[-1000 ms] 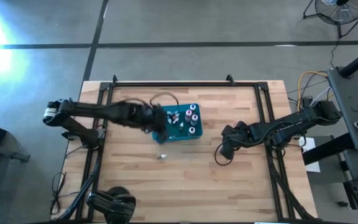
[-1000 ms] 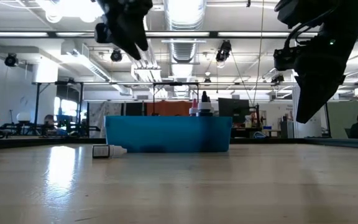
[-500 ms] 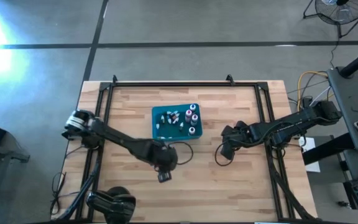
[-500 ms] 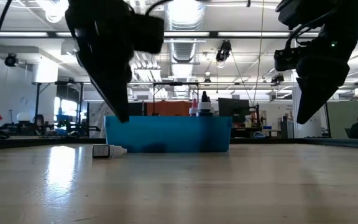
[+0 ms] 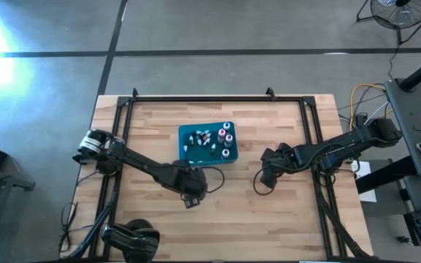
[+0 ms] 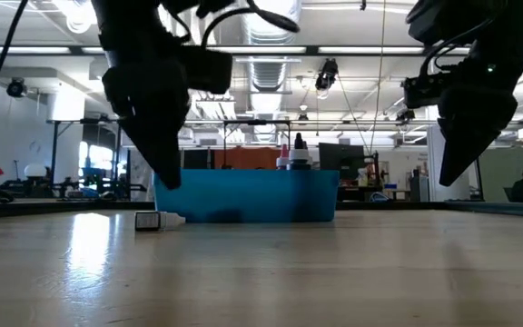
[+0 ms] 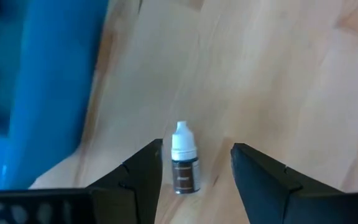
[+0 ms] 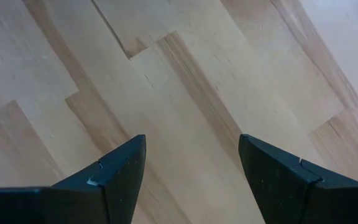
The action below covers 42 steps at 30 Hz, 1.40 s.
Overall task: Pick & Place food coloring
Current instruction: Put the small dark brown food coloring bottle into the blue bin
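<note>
I'm hovering the left tool (image 7: pixel 196 163), jaws spread, over a stray vial (image 7: pixel 183 166) lying on the surface (image 5: pixel 283 212) beside the teal bin (image 5: pixel 184 136). Coming down crooked, I'm risking flicking it away. Right tool (image 8: pixel 191 163) is idling, also spread.

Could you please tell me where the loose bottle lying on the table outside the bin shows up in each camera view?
High view: hidden under the left gripper, just in front of the teal bin.
Low view: bottle lying on the table, by the bin's left corner.
Left wrist view: bottle between the open fingers, bin at the picture's left.
Right wrist view: not in it.
Shared landmark: the teal bin.
</note>
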### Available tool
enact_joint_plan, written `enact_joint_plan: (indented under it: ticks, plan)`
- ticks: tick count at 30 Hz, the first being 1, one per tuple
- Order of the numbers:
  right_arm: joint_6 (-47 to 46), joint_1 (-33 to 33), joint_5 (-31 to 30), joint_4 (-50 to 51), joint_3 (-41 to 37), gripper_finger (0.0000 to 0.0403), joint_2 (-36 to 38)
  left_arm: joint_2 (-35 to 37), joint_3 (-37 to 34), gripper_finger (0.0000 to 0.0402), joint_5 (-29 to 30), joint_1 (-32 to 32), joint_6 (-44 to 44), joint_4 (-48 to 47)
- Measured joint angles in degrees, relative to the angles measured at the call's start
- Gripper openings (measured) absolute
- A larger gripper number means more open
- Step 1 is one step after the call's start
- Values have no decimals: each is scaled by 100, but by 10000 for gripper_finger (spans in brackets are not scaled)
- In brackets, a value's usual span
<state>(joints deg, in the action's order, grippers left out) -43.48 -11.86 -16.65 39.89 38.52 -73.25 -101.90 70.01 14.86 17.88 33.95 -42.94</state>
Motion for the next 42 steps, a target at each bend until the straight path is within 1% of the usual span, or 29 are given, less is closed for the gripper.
enact_joint_plan:
  ticks: [7,14,23,27,35,38,40,42]
  plan:
    - [0,4,2,-112,-207,249,-2,-116,-369,165,-340,-98,-186,642]
    - [-138,4,5,-133,-242,249,-2,-119,-613,165,-347,-211,-41,660]
    - [-136,4,5,-137,-242,249,-2,-109,-803,161,-796,-237,-142,784]
    - [-136,4,5,-141,-242,249,-2,-108,-817,139,-807,-243,-143,781]
    - [-140,4,5,-146,-242,249,-2,-104,-819,55,-777,-257,-84,745]
    - [-140,2,5,-146,-242,249,-2,-106,-572,30,-792,-266,55,523]
    - [-150,4,5,-146,-242,249,-2,-73,-151,25,-523,-250,90,363]
    - [-155,4,5,-145,-242,249,-2,81,326,25,103,-246,30,209]
